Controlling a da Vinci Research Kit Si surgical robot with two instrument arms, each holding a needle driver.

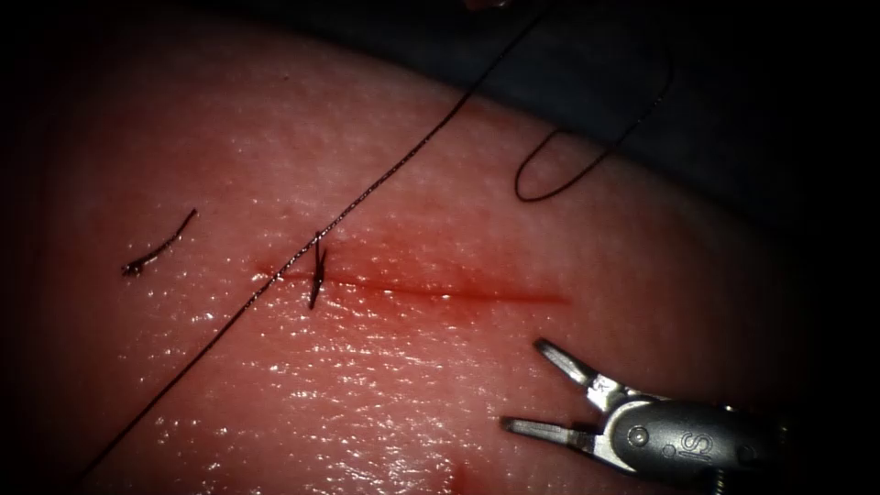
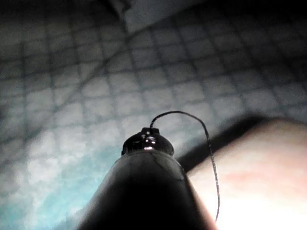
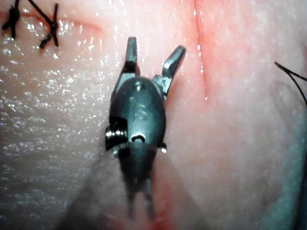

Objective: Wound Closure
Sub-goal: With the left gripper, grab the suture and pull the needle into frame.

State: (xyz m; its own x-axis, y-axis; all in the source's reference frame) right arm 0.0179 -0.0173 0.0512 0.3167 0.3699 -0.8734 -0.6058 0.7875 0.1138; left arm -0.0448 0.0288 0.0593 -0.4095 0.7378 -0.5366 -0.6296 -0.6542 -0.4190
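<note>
Here the right pincer (image 1: 536,385) hovers spread and empty, near the cut (image 1: 431,291); taut thread (image 1: 385,179) crosses the stitch (image 1: 317,273), and snagging it could tear the tissue (image 1: 367,385).

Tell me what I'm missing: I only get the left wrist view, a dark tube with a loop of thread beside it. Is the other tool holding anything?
Observer: No. The right tool has its jaws open and empty, just below the cut.
Operator: Is that cut sewn up at all?
Observer: One stitch crosses it near its left end; the rest, to the right, is unstitched.
Operator: And where does the thread go?
Observer: The long thread slants across the stitch, from upper right to lower left.
</note>
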